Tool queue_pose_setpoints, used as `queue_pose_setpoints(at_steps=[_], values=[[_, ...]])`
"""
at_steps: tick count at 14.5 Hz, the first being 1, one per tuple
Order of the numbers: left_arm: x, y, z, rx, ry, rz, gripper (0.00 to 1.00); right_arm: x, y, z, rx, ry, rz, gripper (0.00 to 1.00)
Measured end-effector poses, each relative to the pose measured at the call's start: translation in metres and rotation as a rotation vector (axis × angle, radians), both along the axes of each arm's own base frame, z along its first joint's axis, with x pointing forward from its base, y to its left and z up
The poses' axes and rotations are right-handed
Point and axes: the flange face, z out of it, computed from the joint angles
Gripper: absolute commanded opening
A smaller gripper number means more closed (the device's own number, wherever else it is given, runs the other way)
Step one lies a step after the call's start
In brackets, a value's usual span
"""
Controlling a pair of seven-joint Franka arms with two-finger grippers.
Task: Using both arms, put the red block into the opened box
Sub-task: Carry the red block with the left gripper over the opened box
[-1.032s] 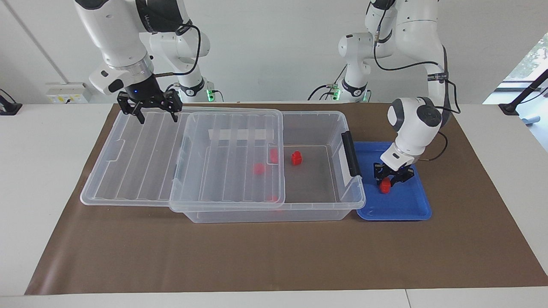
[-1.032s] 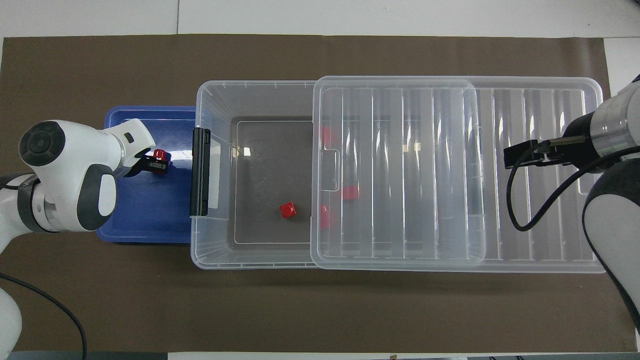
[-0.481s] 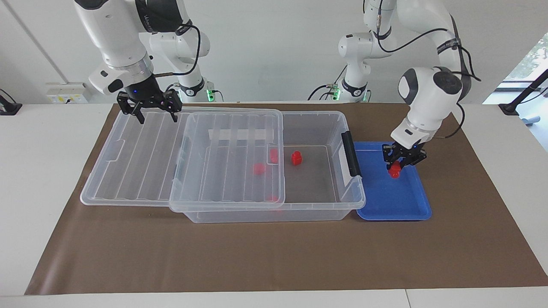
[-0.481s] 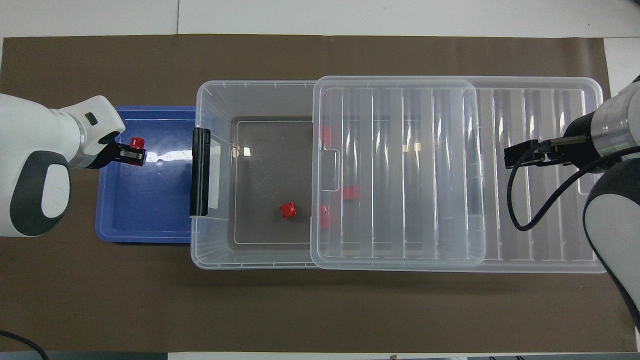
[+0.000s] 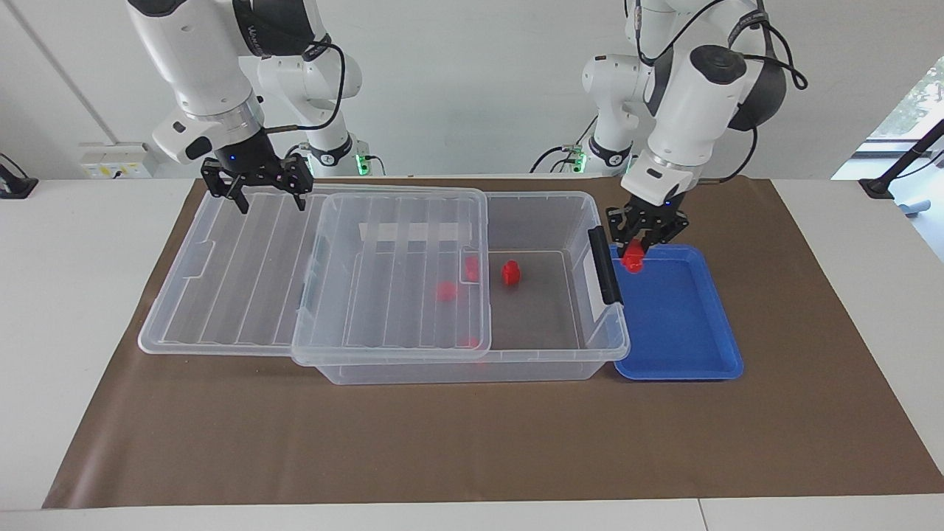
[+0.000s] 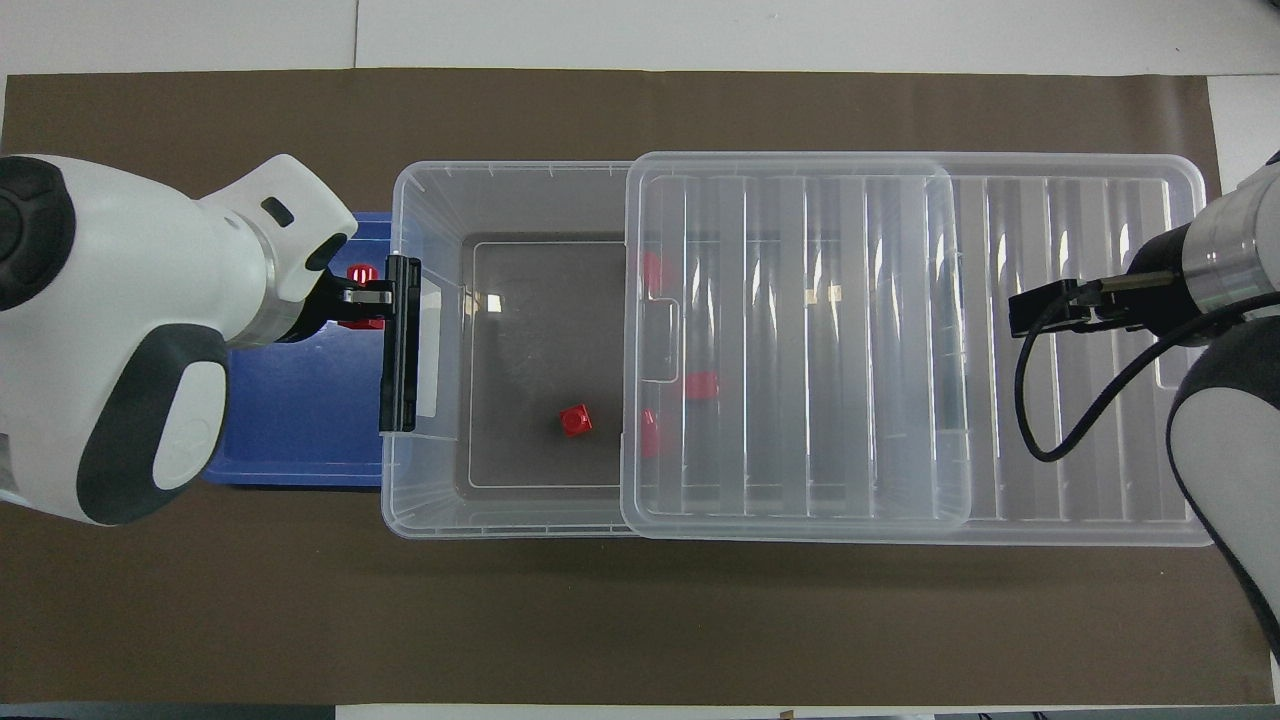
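From across the surface, my left fingers are clenched on the red block, raised over the corner of the blue tray just beside the box's black latch. The box's end toward my left arm lies uncovered, with one loose block on its floor; the lid covers the rest and overhangs toward my right arm. My right fingers hang released over the lid's half toward my right arm. A white label strip shows through the lid; I can read no writing on it.

From overhead, my left fingers sit against the latch, the block peeking out. My right fingers wait over the lid. Brown mat borders everything.
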Motion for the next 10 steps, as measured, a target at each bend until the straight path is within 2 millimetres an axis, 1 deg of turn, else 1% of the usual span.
queue_pose_setpoints(at_steps=[1,3,4,5,6,7,10], values=[[-0.003,-0.021,-0.01,0.005,-0.006,0.028,0.0,0.0,0.0,0.0,0.0,0.0,0.0,1.0],[-0.004,-0.06,-0.041,0.019,-0.02,0.089,0.0,0.0,-0.001,-0.001,0.0,0.003,-0.002,1.0],[-0.003,-0.076,-0.06,0.019,-0.013,0.112,0.0,0.0,-0.002,-0.002,0.0,0.003,-0.005,1.0],[-0.002,-0.086,-0.078,0.018,-0.002,0.126,0.0,0.0,-0.004,-0.002,0.0,0.003,-0.007,1.0],[0.001,-0.092,-0.094,0.019,0.008,0.134,0.0,0.0,-0.004,-0.002,0.0,0.003,-0.008,1.0],[0.004,-0.093,-0.106,0.019,0.013,0.139,0.0,0.0,-0.005,-0.002,0.0,0.003,-0.008,1.0],[0.013,-0.098,-0.137,0.004,0.009,0.162,0.0,0.0,-0.004,-0.002,0.0,0.003,-0.008,1.0]])
